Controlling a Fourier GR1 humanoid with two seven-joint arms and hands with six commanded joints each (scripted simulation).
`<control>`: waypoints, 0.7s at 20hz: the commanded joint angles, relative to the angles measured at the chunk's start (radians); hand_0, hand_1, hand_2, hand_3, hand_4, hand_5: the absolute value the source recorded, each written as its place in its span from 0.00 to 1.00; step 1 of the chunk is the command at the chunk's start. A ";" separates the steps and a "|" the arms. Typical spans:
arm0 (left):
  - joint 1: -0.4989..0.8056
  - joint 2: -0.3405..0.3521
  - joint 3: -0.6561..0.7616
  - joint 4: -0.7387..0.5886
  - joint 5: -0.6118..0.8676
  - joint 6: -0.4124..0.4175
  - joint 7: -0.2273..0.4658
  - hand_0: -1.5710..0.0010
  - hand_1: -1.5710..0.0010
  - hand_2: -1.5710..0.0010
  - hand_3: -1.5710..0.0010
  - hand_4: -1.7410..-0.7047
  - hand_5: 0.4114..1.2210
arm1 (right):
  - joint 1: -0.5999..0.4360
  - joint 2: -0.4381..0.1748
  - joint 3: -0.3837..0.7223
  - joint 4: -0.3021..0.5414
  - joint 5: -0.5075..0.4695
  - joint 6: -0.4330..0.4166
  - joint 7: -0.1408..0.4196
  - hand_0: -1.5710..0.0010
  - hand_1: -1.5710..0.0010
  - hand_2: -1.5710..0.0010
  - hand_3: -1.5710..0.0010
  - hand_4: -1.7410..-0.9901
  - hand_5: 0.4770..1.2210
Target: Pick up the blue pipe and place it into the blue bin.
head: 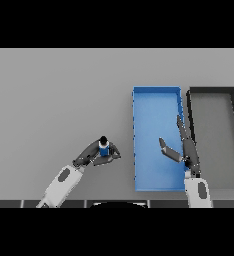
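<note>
left hand (95,154) with fingers curled round the blue pipe (104,148) on the grey tabletop (59,100), left of the blue bin (156,100), right hand (181,147) over the bin, fingers straight and spread, black bin (214,91) just right of the blue bin

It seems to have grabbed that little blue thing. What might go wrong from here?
Two risks, I think. The left hand holds the small blue pipe with only part of it showing between the fingers, so it might slip. The open right hand hangs over the blue rectangular bin, so it might block the drop.
</note>
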 commanded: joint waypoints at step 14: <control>-0.045 -0.047 0.021 -0.208 -0.025 0.007 0.018 0.01 0.01 0.01 0.01 0.27 0.99 | -0.011 -0.004 -0.001 0.017 0.012 -0.004 -0.001 1.00 1.00 1.00 1.00 0.73 0.22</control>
